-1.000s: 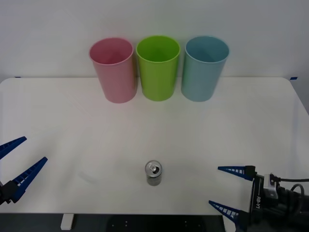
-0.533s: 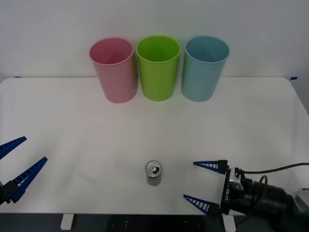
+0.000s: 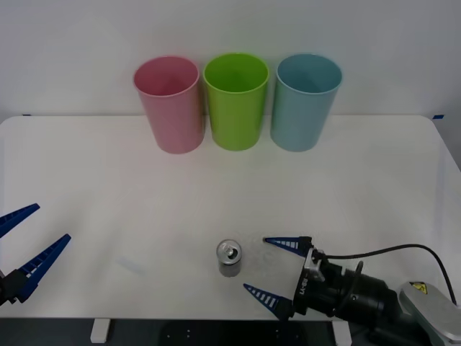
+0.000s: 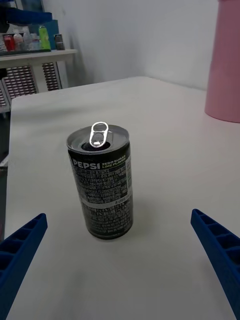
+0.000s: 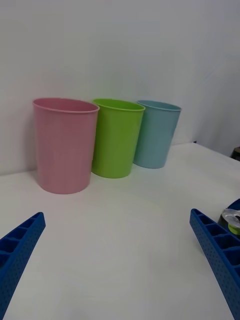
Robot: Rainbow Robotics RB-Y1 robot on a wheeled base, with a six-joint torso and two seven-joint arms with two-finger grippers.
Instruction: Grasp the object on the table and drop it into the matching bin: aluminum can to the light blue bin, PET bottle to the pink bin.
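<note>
Aluminum can (image 3: 229, 258) upright near the bench (image 3: 374, 180) front edge; right gripper (image 3: 277, 268) just beside it, jaws wide. Right wrist view alone resolves its PEPSI label (image 4: 101, 183). Left gripper (image 3: 27, 244), jaws wide, partly cut off. Pink bin (image 3: 171, 103), light blue bin (image 3: 304, 101) behind.

A wide white flat tabletop with rounded corners (image 3: 374, 187) was seen. Along its far edge, three tall tapered plastic bins were lined up: pink (image 3: 170, 104), lime green (image 3: 235, 101), light blue (image 3: 304, 101). Near the front edge, a small dark-bodied metal can (image 3: 229, 259) was stood upright.
</note>
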